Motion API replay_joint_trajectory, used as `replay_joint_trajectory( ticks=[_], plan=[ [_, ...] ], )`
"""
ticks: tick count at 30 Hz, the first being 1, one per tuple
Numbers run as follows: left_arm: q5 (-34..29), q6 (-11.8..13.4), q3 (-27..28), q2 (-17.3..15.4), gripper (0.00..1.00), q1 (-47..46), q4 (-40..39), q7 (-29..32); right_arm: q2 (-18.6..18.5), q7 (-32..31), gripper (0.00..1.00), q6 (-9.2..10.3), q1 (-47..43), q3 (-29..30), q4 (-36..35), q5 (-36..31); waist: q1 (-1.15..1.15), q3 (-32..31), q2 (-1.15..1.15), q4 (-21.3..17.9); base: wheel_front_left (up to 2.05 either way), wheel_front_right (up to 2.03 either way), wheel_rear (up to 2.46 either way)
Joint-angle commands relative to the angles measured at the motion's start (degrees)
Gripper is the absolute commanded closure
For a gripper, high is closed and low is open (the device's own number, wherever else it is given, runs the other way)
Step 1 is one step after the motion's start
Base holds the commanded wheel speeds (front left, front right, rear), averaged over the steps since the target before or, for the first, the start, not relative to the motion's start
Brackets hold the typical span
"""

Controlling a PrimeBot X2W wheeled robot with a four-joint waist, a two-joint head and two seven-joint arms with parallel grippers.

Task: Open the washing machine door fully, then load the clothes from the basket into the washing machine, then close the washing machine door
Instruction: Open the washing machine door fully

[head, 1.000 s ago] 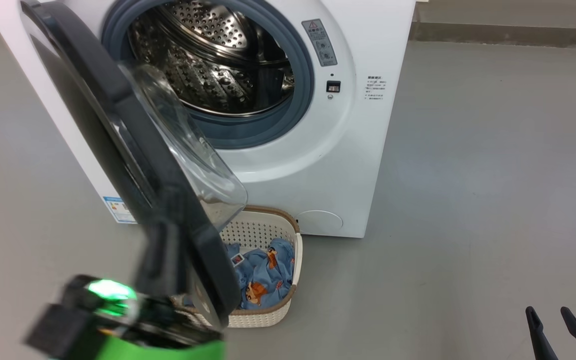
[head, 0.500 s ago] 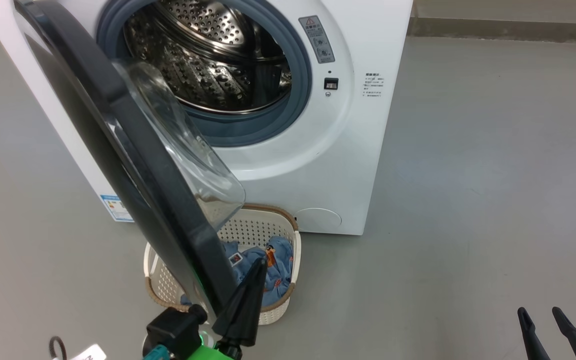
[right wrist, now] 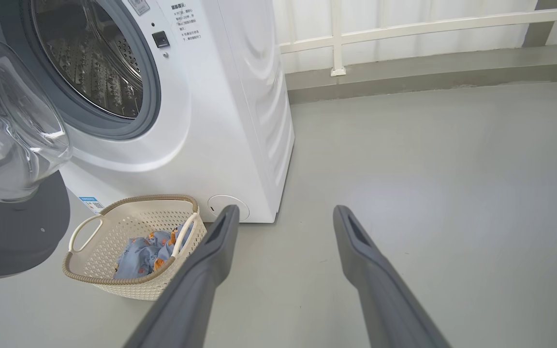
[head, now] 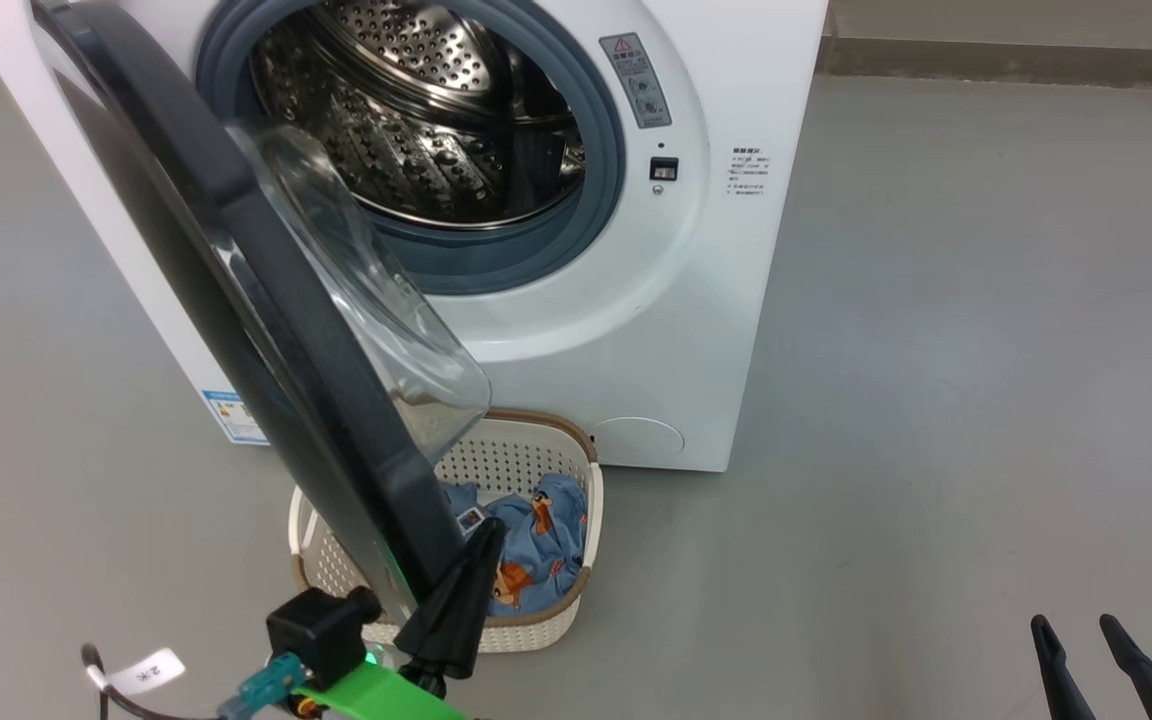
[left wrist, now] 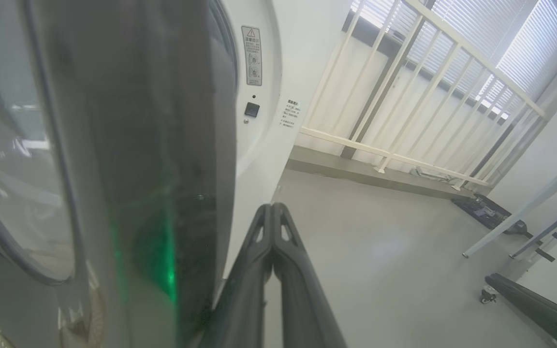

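One washing machine door, glossy black with a bulging clear porthole, stands swung well out from the washing machine, hinged at the left of the head view, so the grey gasket and the perforated steel drum lie open to sight. The door's lower edge hangs above the basket, which sits on the grey floor close in front of the machine. The clothes, light blue with orange-brown figures, lie bunched inside the basket. The left gripper has its two dark fingers pressed together with nothing between them, their tip just beside the door's lower inner edge and over the basket; contact with the door cannot be made out. In the left wrist view the door rises just left of those closed fingers. The right gripper sits well apart at the lower right with its fingers spread wide and empty over bare floor. A white railing runs behind the machine.
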State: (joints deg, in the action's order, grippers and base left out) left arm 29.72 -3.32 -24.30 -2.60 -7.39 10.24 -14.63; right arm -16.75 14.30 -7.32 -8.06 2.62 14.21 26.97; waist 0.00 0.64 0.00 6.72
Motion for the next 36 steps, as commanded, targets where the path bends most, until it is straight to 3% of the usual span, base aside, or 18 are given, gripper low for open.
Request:
replay_joint_trajectory(
  ticks=[1,19,36],
  plan=[
    [0.4,0.0,2.5,-0.3,1.00,-2.9,-0.7,-0.4,-1.5,0.7,0.00,-0.17,2.0,-1.1,-1.1,0.1,0.00,-0.1,0.00,0.0,0.00,0.00,0.00],
    [1.8,0.1,7.0,-0.3,1.00,-1.6,1.3,-0.4,-1.0,0.7,0.00,-0.17,1.5,-0.8,-1.5,-0.2,0.00,-0.5,0.00,1.3,0.00,0.00,0.00],
    [0.2,2.4,10.4,-0.3,1.00,3.1,-3.1,-0.4,-0.9,0.7,0.00,-0.17,1.5,-1.4,-1.7,-0.1,0.00,-0.6,0.00,3.8,0.00,0.00,0.00]
  ],
)
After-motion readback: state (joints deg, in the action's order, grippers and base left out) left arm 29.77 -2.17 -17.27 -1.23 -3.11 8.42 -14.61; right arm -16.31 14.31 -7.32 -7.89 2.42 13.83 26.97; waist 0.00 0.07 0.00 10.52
